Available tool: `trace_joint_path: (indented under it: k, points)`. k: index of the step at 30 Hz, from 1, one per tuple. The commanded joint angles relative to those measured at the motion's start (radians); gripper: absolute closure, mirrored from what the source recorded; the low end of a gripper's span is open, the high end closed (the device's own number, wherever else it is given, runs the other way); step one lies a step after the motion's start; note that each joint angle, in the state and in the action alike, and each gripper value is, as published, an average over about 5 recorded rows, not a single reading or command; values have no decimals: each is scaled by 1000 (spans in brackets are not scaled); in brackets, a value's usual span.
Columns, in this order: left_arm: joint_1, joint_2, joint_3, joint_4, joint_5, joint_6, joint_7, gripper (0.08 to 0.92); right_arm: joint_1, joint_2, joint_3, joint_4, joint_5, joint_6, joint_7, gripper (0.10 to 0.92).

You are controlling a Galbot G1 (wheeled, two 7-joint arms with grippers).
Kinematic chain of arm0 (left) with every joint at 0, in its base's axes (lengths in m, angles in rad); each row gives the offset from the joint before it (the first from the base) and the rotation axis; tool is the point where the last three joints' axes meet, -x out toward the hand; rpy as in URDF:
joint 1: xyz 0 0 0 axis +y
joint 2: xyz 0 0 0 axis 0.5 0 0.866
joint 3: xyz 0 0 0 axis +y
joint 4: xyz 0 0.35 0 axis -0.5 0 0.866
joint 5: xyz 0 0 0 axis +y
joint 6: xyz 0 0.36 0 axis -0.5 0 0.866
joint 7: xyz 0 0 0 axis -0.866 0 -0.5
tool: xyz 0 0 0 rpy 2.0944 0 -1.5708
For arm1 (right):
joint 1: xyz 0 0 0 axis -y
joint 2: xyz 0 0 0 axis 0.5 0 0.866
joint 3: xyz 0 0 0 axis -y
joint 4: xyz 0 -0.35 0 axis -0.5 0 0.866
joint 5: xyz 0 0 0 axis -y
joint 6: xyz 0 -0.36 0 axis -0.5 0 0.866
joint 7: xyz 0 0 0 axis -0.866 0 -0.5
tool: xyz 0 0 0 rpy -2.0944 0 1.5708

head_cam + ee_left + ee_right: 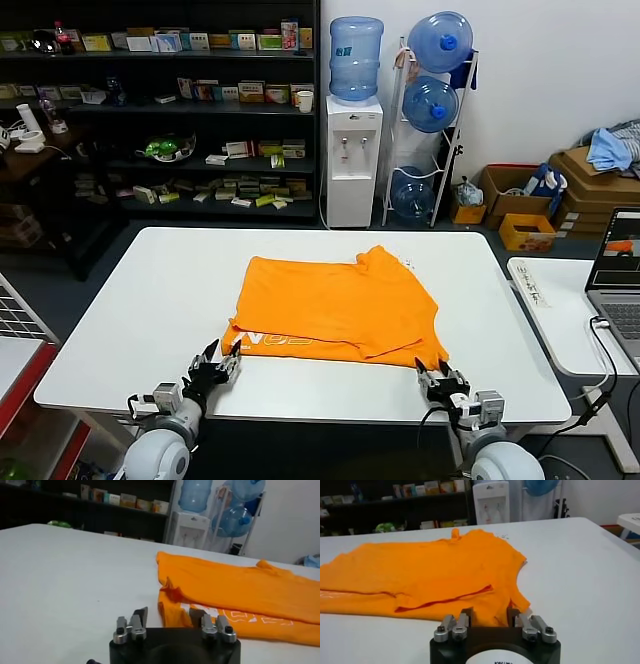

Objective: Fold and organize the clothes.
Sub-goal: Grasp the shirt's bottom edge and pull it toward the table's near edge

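T-shirt [335, 305], bright orange, lies flat near the middle of the white table [150, 300], already folded at least once: an upper layer covers most of it, and a strip of white lettering [280, 341] shows along the near edge on the robot's left. One sleeve or corner sticks up at the far edge, so the fold is loose, not squared.

Left gripper [222, 362] sits low at the near-left corner of the shirt, fingers spread apart, holding nothing; in the left wrist view the hem lies just ahead of and between the fingertips [140, 615]. Right gripper [437, 378] mirrors it at the near-right corner, also spread and empty, with the corner flap just ahead of it.

Judgement: both grippers are placed at the two near corners so the near edge can be pinched and carried over in one symmetrical fold. Risk: thin fabric lying flat on the table may slip the pinch.

Water dispenser [355, 160] and shelves [150, 110] stand well behind the table.
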Motion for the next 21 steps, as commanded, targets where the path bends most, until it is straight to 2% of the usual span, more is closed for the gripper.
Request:
trace_joint_path:
  k: [1,7,12,15,21]
  points:
    - [-1,-1,1,9,1,-2,5,536,-5,1,2,2,7,-5,5,710]
    - [14,11,0,-40,-32,5,-7,709,-25,-13,5,39,18,-4,19,871]
    - [61,56,4,-158,-107,60,-75,853,-80,-53,13,109,43,-15,43,901]
    - [107,104,1,-260,-173,110,-163,893,-152,-93,29,176,66,-24,61,901]
    - [250,191,-22,-435,-280,188,-320,894,-320,-158,77,281,105,-38,86,901]
